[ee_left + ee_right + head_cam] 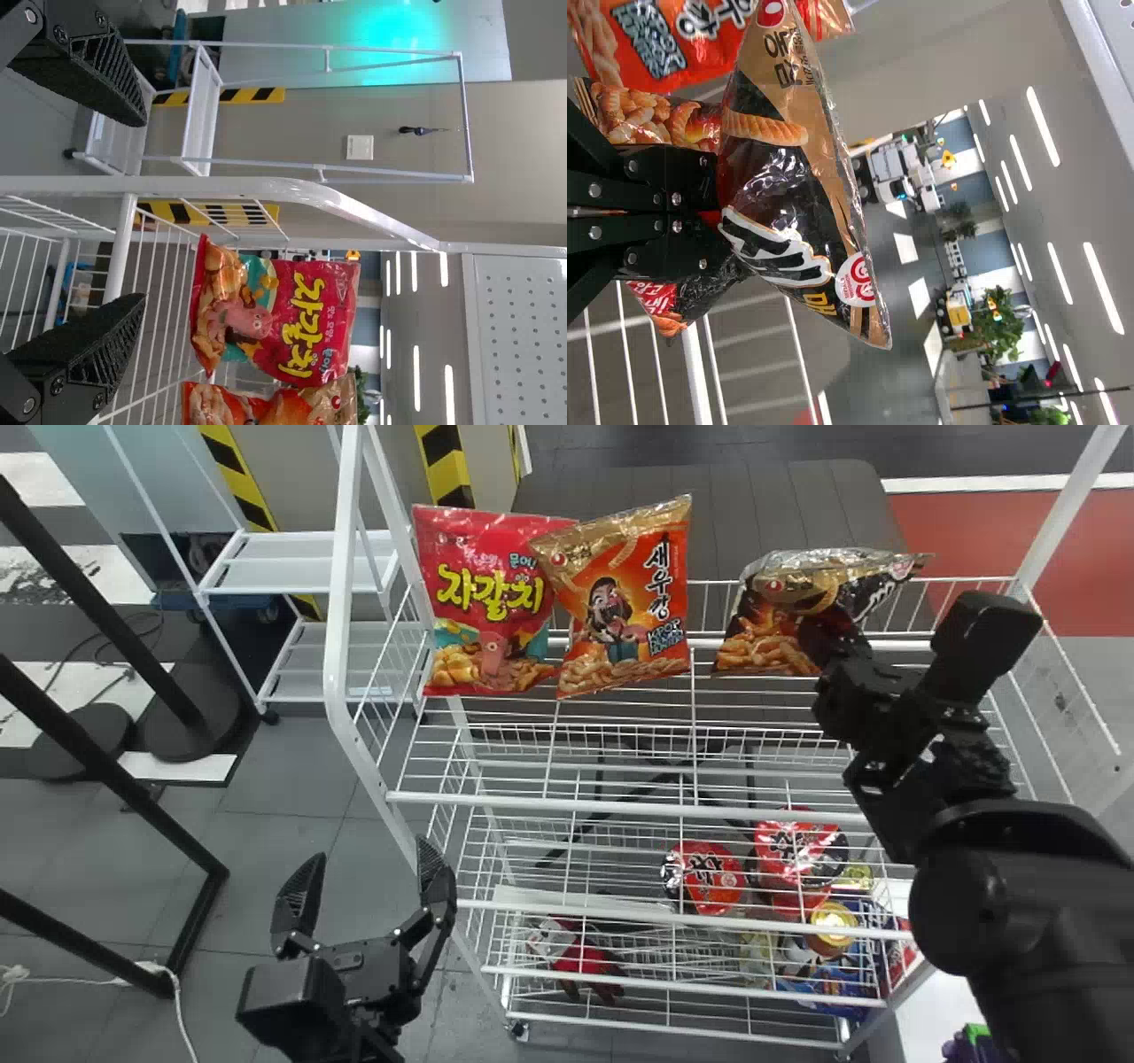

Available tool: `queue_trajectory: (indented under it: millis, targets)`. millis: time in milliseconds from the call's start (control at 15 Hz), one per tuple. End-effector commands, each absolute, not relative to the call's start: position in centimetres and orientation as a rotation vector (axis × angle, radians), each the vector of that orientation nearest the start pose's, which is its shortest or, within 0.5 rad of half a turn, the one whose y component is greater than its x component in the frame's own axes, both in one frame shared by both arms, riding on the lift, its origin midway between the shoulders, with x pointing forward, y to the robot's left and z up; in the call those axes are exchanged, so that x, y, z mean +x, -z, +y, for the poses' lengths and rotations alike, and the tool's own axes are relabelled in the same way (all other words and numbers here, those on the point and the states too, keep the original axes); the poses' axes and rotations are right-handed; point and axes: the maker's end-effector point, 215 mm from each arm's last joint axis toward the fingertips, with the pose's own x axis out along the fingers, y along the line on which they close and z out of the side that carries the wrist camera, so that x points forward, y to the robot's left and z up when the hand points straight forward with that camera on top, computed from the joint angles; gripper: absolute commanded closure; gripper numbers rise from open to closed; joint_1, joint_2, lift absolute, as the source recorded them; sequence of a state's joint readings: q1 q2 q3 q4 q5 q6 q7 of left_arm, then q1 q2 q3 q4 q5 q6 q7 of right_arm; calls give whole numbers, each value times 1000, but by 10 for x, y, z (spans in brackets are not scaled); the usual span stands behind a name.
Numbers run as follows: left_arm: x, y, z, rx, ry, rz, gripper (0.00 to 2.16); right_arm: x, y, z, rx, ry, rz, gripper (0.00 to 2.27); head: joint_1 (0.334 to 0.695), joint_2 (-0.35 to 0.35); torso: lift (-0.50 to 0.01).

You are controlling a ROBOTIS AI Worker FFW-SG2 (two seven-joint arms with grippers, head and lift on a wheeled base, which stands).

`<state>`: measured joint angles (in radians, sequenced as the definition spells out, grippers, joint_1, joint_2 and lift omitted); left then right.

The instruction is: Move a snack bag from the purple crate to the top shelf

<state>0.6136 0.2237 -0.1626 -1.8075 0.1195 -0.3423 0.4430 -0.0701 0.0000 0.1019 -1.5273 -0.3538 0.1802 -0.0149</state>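
Head cam looks fwd/down, wrist cams closer in.

Korean lettering (490, 593) on snack bags (625, 602)

A red bag (483, 602), an orange-and-gold bag (625, 602) and a black-and-gold bag (780, 593) brighten a white rack (340, 584); black-and-yellow stripes band a pillar (447, 465).

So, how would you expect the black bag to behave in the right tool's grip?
Probably floppy: the black bag folds and creases around the right tool. Its shiny film suggests it might slip if held loosely. Going by the snack sticks printed on it, it is likely light, with contents that could crush.
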Motion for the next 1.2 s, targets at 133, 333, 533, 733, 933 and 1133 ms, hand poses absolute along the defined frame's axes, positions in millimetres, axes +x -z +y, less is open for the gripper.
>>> queue_trajectory:
  millis: [133, 333, 533, 733, 933, 1133]
  targets:
    - [371, 420, 273, 1, -225, 64, 124, 612, 376, -148, 351, -113, 144, 1669, 695, 137, 0]
    - [371, 420, 273, 2, -223, 64, 124, 614, 377, -146, 348, -109, 131, 1669, 695, 139, 0]
    - [371, 419, 275, 4, -223, 64, 124, 615, 385, -147, 337, -88, 153, 1666, 695, 140, 0]
    - [372, 418, 275, 1, -224, 60, 124, 618, 388, -145, 319, -76, 159, 1666, 695, 141, 0]
    - [372, 418, 275, 2, -223, 60, 124, 623, 395, -144, 313, -75, 168, 1666, 695, 144, 0]
    - [371, 419, 276, 3, -223, 62, 124, 626, 402, -142, 312, -76, 180, 1666, 695, 146, 0]
